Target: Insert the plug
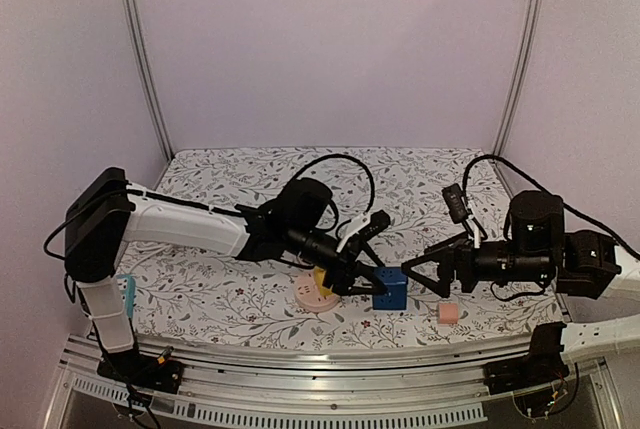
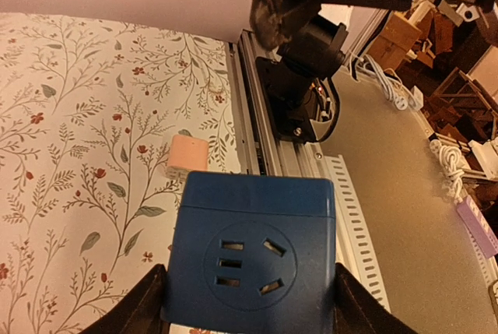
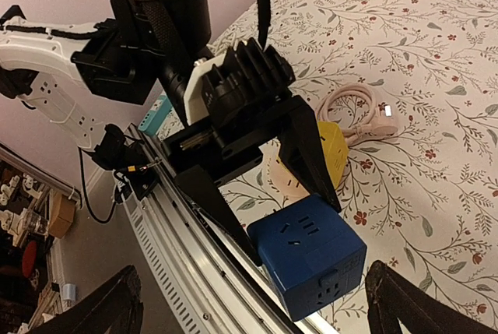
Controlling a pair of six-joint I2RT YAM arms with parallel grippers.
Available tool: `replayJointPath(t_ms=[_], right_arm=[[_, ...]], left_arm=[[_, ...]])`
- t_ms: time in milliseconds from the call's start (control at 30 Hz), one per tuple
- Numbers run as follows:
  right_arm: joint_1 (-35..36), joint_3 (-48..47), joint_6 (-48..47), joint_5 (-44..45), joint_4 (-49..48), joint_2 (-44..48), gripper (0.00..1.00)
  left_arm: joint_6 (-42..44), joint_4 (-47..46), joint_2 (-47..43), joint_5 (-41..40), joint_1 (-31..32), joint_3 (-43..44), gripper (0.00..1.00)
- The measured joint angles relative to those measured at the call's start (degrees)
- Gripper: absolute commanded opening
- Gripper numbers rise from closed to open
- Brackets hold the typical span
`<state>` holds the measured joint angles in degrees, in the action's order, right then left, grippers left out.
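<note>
Blue socket cube (image 2: 253, 260); round slotted face

Pale lilac walls (image 1: 330, 39) and two aluminium uprights (image 1: 143, 49) close in the floral-clothed desk (image 1: 240, 174) — beyond its railed edge lies a grey-beige floor (image 2: 405, 186) with stacked wooden furniture (image 2: 424, 34) and coiled white cables (image 2: 450, 164).
</note>
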<state>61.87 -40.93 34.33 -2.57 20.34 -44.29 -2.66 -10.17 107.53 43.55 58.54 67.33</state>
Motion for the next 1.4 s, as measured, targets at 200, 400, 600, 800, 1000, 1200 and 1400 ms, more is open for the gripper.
replayJointPath(t_ms=[200, 400, 600, 800, 1000, 1200, 1400], right_arm=[[0.17, -0.02, -0.72, -2.73, -0.22, -5.55, 0.99], [1.07, -0.04, -1.03, -3.8, -0.22, -8.31, 0.99], [3.48, -0.22, -1.49, -5.25, -0.26, -10.88, 0.97], [6.51, -0.68, -1.97, -5.75, -0.33, -11.41, 0.91], [7.13, -1.38, -2.14, -5.55, -1.09, -13.16, 0.85], [7.13, -1.88, -2.16, -4.63, -1.27, -15.19, 0.77], [7.15, -1.88, -2.75, -3.93, -1.53, -15.17, 0.52]], left_arm=[[1.18, 4.96, -1.49, 4.15, -0.39, 0.0, 0.29], [3.34, 10.27, -3.89, 7.23, -0.48, 0.0, 0.29], [3.74, 11.96, -5.62, 9.9, -0.5, 0.07, 0.29], [3.93, 13.75, -5.62, 11.02, -0.48, 0.79, 0.29], [4.15, 14.62, -5.62, 11.43, -0.48, 1.97, 0.29], [4.24, 15.47, -5.62, 11.56, -0.48, 2.16, 0.3], [5.9, 18.36, -5.62, 11.13, -0.02, 3.78, 0.31]])
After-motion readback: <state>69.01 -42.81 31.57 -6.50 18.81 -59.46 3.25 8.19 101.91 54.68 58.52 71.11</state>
